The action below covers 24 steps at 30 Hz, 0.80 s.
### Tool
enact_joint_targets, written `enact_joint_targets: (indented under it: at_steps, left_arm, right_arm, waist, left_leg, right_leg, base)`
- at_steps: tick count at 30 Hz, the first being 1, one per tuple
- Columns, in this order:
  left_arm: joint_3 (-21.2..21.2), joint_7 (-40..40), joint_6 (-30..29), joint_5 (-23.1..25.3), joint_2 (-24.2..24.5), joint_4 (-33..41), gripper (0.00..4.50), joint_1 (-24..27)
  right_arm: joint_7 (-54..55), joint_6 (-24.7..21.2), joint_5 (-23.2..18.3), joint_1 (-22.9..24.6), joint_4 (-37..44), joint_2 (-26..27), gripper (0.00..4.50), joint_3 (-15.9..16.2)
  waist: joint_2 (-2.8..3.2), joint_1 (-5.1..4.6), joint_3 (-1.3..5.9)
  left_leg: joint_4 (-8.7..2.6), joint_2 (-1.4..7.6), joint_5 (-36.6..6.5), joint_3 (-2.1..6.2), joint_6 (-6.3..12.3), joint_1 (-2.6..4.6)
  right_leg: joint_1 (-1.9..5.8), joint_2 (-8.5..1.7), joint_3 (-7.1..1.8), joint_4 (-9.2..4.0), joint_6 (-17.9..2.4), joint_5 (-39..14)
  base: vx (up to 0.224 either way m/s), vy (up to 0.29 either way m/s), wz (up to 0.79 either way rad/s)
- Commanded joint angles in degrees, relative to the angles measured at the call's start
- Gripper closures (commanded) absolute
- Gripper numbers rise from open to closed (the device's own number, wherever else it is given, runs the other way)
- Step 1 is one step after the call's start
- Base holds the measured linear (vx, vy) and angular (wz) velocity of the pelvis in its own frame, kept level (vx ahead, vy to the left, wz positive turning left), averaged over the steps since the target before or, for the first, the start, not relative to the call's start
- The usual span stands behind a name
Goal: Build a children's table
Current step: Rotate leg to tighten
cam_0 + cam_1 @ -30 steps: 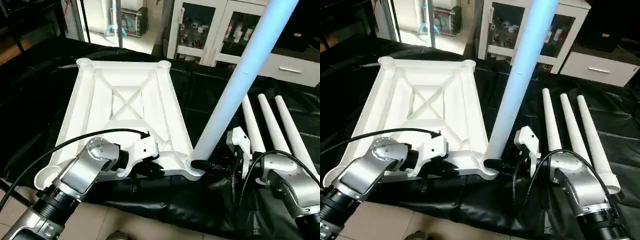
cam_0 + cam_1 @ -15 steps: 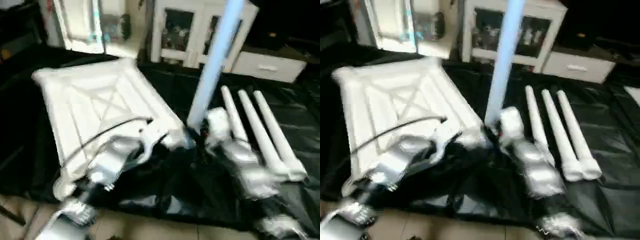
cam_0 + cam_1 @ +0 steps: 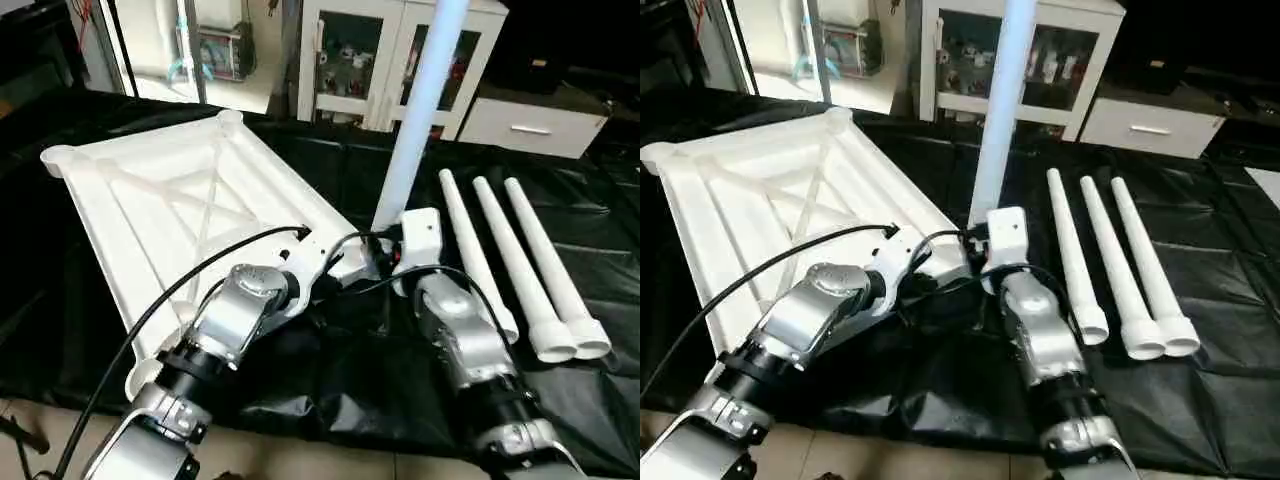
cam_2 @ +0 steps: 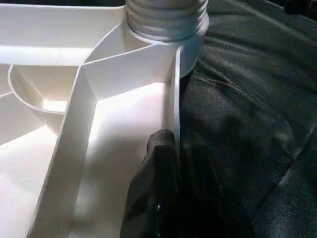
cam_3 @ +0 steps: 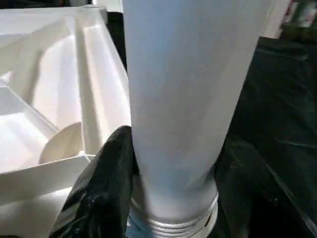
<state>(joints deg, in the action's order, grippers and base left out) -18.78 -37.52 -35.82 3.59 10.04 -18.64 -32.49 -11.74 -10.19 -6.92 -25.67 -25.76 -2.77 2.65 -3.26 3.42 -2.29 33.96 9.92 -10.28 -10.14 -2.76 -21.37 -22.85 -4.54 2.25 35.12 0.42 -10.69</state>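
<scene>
The top point(image 3: 190, 200) lay underside up on the black sheet point(image 3: 330, 370), X-ribs showing, so that its corner sockets faced upward to take the legs. One leg point(image 3: 415, 120) stood upright in the near corner socket point(image 4: 168, 20), its threaded collar sitting at the socket's mouth.

My right pincer point(image 5: 168, 198) was clasped around the foot of that leg, fingers point(image 5: 99, 183) half apart on either side of the tube just above the threads. I judged this low grip was there to turn the leg home and keep it plumb while the threads took.

My left pincer point(image 4: 166, 163) was pinched nearly closed on the top's thin edge wall, just beside the same corner, one finger inside the rim and one outside. That hold, I reckoned, kept the top from spinning with the leg.

The three spare legs point(image 3: 520, 260) lay side by side on the sheet, beyond my right arm point(image 3: 465, 340), near but apart from the top.
</scene>
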Motion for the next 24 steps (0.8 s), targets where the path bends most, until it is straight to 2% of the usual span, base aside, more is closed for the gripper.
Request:
enact_joint_targets:
  at_steps: [1, 3, 5, 9, 11, 13, 14, 16, 18, 22, 24]
  left_arm:
    - [0.68, -0.91, 3.21, -0.72, 1.2, 2.43, 4.5, 0.51]
    - [0.05, -2.39, 3.81, -0.7, 2.64, 3.69, 4.5, 1.49]
    - [-0.77, -5.79, 5.54, -1.62, 4.64, 5.27, 4.5, 2.98]
    - [-1.62, -10.31, 6.15, -2.82, 7.15, 6.8, 4.5, 4.55]
    - [-2.47, -13.8, 8.49, -3.47, 8.84, 7.7, 4.5, 5.41]
    - [-3.28, -16.68, 10.25, -4.01, 10.28, 8.66, 4.5, 6.05]
    - [-3.92, -19.47, 11.8, -4.68, 11.48, 9.82, 4.5, 6.69]
    - [-4.29, -21.66, 12.68, -5.38, 12.32, 10.93, 4.5, 7.28]
    - [-4.45, -22.84, 12.36, -5.89, 12.7, 11.52, 4.5, 7.44]
    - [-5.1, -24.64, 12.27, -6.42, 13.55, 12.56, 4.5, 7.78]
    - [-6.0, -27.06, 11.7, -7.18, 14.26, 14.33, 4.5, 8.18]
  right_arm:
    - [-5.73, -1.63, -2.01, 2.29, 2.86, -1.15, 1.84, 1.29]
    - [-9.08, -3.28, -2.53, 3.43, 5.66, -3.82, 1.53, 1.84]
    - [-13.74, -3.99, -2.2, 5.11, 8.51, -8.05, 1.45, 2.75]
    - [-20.43, -5.76, -5.29, 7.3, 13.41, -12.73, 1.1, 1.67]
    - [-25.37, -6.28, -7.31, 8.75, 16.25, -15.67, 0.91, 1.21]
    - [-29.71, -7.25, -9.43, 9.93, 18.4, -18.14, 0.76, 1.03]
    - [-32.68, -7.44, -10.63, 10.6, 19.29, -20.05, 0.64, 0.84]
    - [-35.49, -5.92, -10.29, 11.11, 19.1, -22.17, 0.54, 1.12]
    - [-39.18, -5.34, -10.84, 11.81, 19.35, -24.09, 0.35, 1.45]
    - [-43.17, -6.77, -13.18, 12.8, 21.15, -25.76, 0.04, 1.63]
    - [-45.65, -7.5, -13.42, 12.99, 21.95, -26.97, 0.04, 3.19]
  waist:
    - [0.27, 0.44, 3.03]
    - [0.14, 0.44, 3.14]
    - [0.34, 0.42, 3.06]
    - [0.22, 0.78, 2.83]
    - [0.29, 1.01, 2.53]
    - [0.31, 1.11, 2.48]
    - [0.36, 1.45, 2.44]
    - [0.37, 1.65, 2.41]
    - [0.41, 2.08, 2.38]
    - [0.14, 2.49, 2.53]
    - [0.14, 2.54, 2.47]
  left_leg:
    - [-4.92, 2.92, -16.96, 1.27, -1.05, 0.68]
    - [-4.71, 2.79, -13.49, 1.12, 0.14, 0.34]
    - [-4.63, 2.83, -12.09, 0.99, 0.84, 0.45]
    - [-4.69, 3.06, -13.13, 0.83, 1.33, 0.73]
    - [-4.88, 3.11, -15.07, 0.91, 1.24, 0.76]
    - [-4.92, 3.19, -15.9, 0.9, 1.05, 0.83]
    - [-4.96, 3.29, -16.67, 0.96, 1.04, 0.96]
    - [-5.06, 3.32, -16.72, 0.92, 0.63, 0.96]
    - [-4.94, 3.48, -16.92, 0.72, 0.38, 1.4]
    - [-4.88, 3.38, -15.11, 0.64, 1.25, 1.0]
    - [-4.9, 3.38, -15.27, 0.62, 1.22, 1.03]
  right_leg:
    - [1.99, -3.56, -2.11, -4.54, -8.26, -11.99]
    - [2.44, -3.48, -2.06, -4.16, -9.25, -8.06]
    - [2.36, -3.48, -2.0, -4.1, -10.46, -7.06]
    - [2.28, -3.54, -2.14, -4.3, -10.94, -9.3]
    - [2.08, -3.6, -2.16, -4.69, -10.31, -13.04]
    - [1.95, -3.67, -2.22, -4.86, -9.9, -14.66]
    - [1.84, -3.76, -2.27, -5.01, -9.43, -16.04]
    - [1.68, -3.69, -2.25, -4.94, -9.49, -16.47]
    - [1.34, -3.71, -2.33, -4.95, -9.87, -15.97]
    - [1.76, -3.74, -2.2, -4.57, -10.42, -13.49]
    - [1.73, -3.8, -2.21, -4.62, -10.4, -14.44]
  base:
    - [0.0, 0.0, 0.0]
    - [0.0, 0.0, 0.0]
    - [0.0, 0.0, 0.0]
    - [0.0, 0.0, 0.0]
    - [0.0, 0.0, 0.0]
    - [0.0, 0.0, 0.0]
    - [0.0, 0.0, 0.0]
    - [0.0, 0.0, 0.0]
    - [0.0, 0.0, 0.0]
    - [0.0, 0.0, 0.0]
    - [0.0, 0.0, 0.0]
